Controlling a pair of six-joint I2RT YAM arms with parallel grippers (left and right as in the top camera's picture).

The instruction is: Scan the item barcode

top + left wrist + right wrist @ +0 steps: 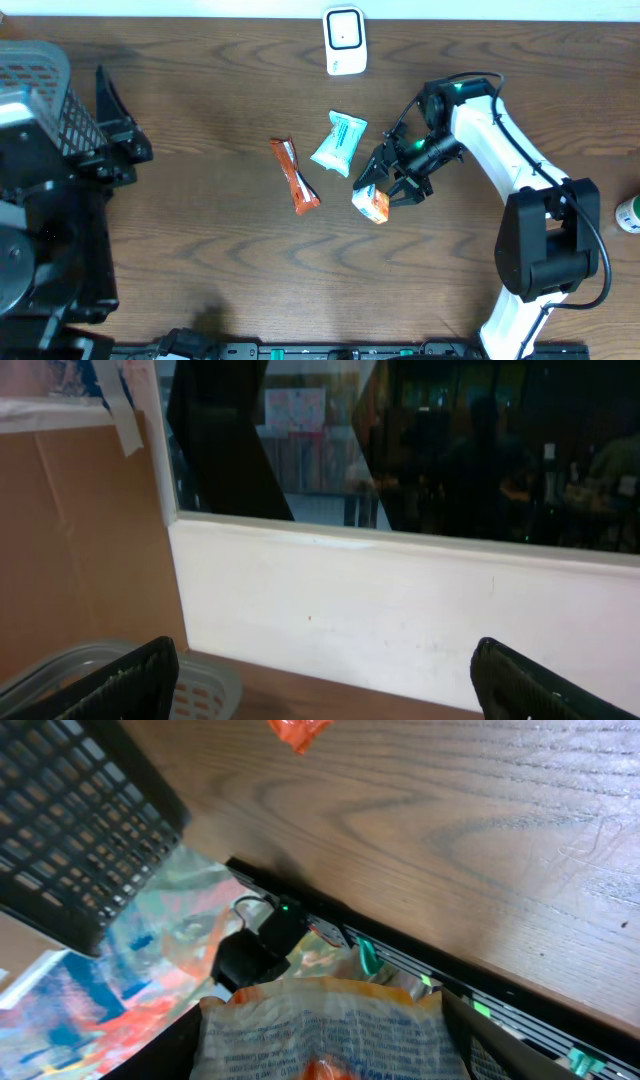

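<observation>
A white-and-orange snack packet (372, 204) sits between the fingers of my right gripper (386, 187), well above the wooden table (220, 250). In the right wrist view the packet (320, 1025) fills the gap between both fingers, printed side up, and the right gripper (325, 1045) is part open around it. No barcode is legible. The white barcode scanner (344, 40) stands at the far edge of the table. My left gripper (125, 128) is at the far left; in its wrist view the left gripper (330, 680) stands wide open and empty, facing a white wall.
A teal packet (339, 143) and an orange snack bar (294, 176) lie left of the held packet. A mesh basket (45, 95) is at the far left, also seen as a black basket (70, 820). A green-capped bottle (630, 212) is at the right edge.
</observation>
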